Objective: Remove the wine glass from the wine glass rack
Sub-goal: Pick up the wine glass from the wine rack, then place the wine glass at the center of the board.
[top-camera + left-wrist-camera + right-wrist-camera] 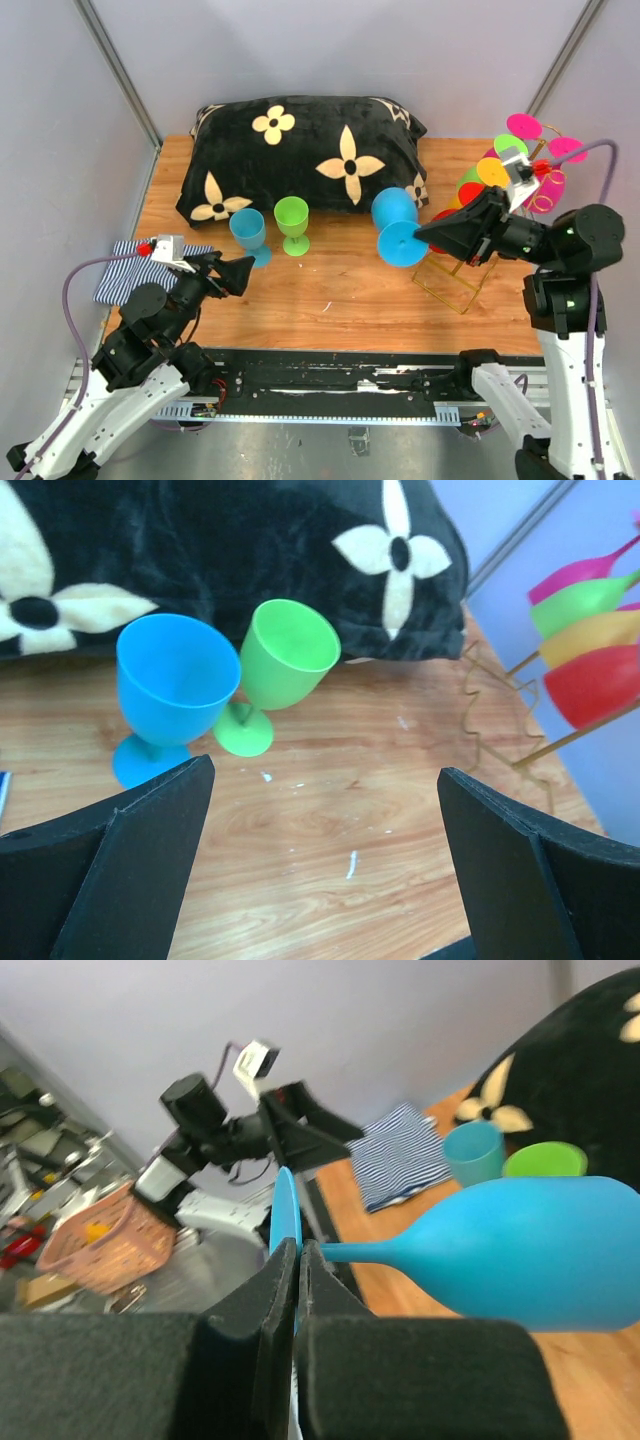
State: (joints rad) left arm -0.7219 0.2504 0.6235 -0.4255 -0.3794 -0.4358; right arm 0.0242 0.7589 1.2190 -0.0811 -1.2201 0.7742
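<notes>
My right gripper [432,236] is shut on the foot disc [285,1210] of a blue wine glass [394,212], held on its side above the table, left of the gold wire wine glass rack [455,281]. In the right wrist view the jaws [298,1252] pinch the disc, and the stem and bowl [530,1250] stick out to the right. The rack [497,723] holds several pink, green, yellow and red glasses [522,160]. My left gripper [232,272] is open and empty well above the table at the left [325,780].
A light blue glass [247,232] and a green glass [292,222] stand upright in front of a black flowered pillow [300,155]; both show in the left wrist view [175,685] [287,658]. A striped cloth [125,270] lies at the table's left edge.
</notes>
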